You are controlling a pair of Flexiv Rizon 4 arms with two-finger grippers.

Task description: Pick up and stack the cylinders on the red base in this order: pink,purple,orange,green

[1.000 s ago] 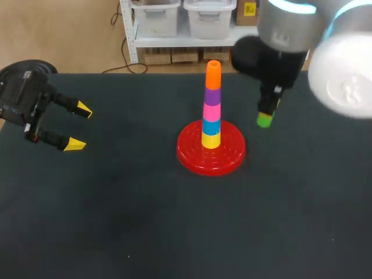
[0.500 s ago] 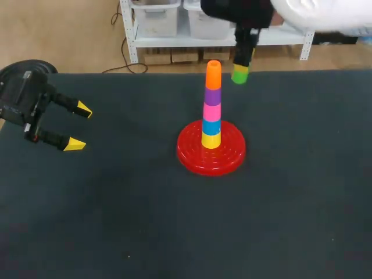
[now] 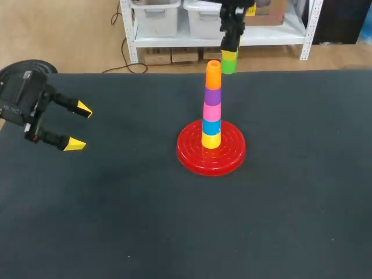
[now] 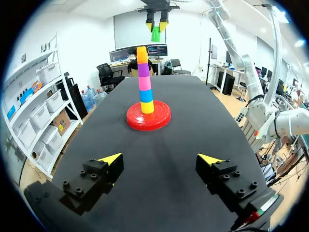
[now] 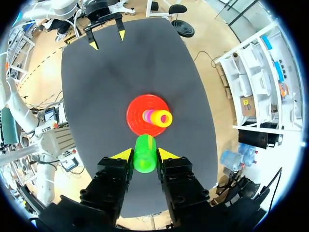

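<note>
The red base (image 3: 192, 157) carries a stack (image 3: 212, 104) of yellow, blue, pink, purple and orange cylinders. My right gripper (image 3: 230, 51) hangs high, just right of the orange top, shut on the green cylinder (image 3: 228, 64). In the right wrist view the green cylinder (image 5: 145, 153) sits between the yellow tips of my right gripper (image 5: 144, 155), with the stack's orange top (image 5: 163, 118) and the base (image 5: 137, 113) below and slightly ahead. My left gripper (image 3: 75, 125) rests open at the table's left; in its own view my left gripper (image 4: 159, 158) faces the stack (image 4: 144, 79), nothing between its fingers.
Bare black table (image 3: 174, 232) lies all round the base. The table's far edge runs close behind the stack.
My right gripper has risen with the green cylinder from well above the table at the stack's right to high up beside the orange top, moving left. The left arm has stayed put.
</note>
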